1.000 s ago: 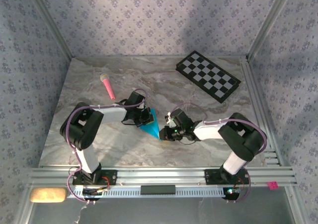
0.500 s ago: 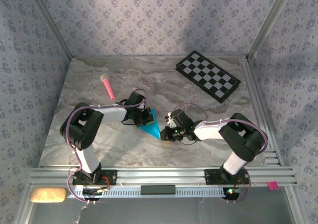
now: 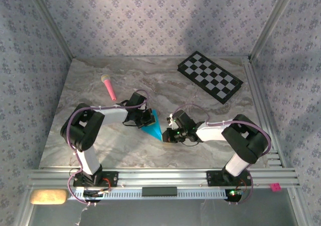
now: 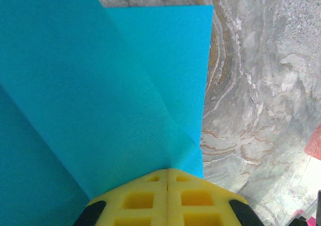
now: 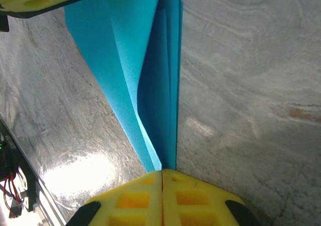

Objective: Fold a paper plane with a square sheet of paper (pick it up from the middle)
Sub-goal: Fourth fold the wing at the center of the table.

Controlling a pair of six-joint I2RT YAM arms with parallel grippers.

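Marbled tabletop (image 3: 100, 146), top external view: the cyan paper plane (image 3: 153, 127) is mid-tabletop, nearer the near edge, with the left gripper (image 3: 147, 118) at its wide end and the right gripper (image 3: 169, 135) at its tip.

Left wrist view: the jaws are clenched on a folded corner.

Right wrist view: the jaws are clenched on the tip, and the layers bow apart.

Risk: opposed pulling could tear the paper or spring the folds.

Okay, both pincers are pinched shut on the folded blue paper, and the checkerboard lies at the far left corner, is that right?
Not quite. The checkerboard lies at the far right corner, as the top view shows. The rest holds: the left pincer and the right pincer are both shut on the folded blue paper.
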